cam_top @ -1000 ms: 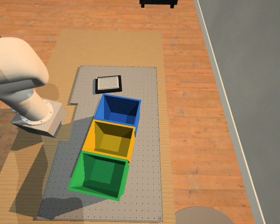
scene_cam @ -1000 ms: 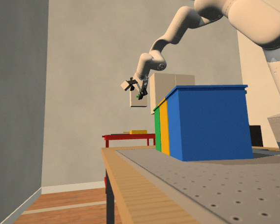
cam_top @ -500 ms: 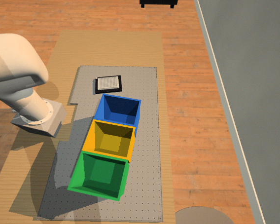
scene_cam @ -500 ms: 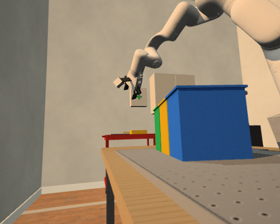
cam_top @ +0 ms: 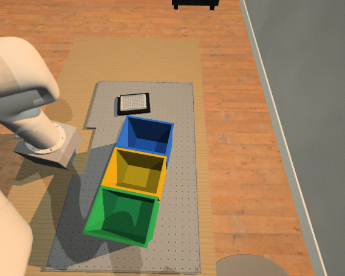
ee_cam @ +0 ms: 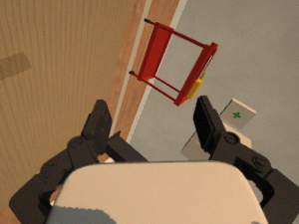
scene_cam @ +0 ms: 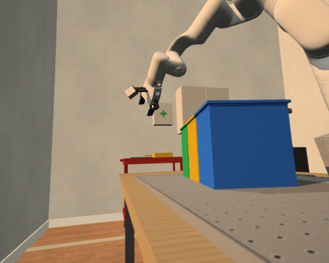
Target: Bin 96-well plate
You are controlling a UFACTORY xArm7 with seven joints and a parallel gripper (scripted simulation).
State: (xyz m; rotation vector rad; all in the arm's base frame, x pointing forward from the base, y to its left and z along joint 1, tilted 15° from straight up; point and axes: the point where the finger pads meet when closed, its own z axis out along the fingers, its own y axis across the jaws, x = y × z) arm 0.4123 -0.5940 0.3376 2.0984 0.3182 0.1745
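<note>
Beside the blue bin (cam_top: 147, 135), lying in its black nest (cam_top: 133, 111): the 96-well plate (cam_top: 133, 101). Hovering high, well off from that bin (fingers spread wide, holding nothing): the gripper (scene_cam: 147, 105).

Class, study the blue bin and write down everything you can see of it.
The blue bin is an open-topped box with plain, smooth walls that taper inward toward its floor. It stands upright on the grey perforated board, holding nothing. Its near wall meets the yellow bin; the plate lies just beyond its far wall, apart.
</note>
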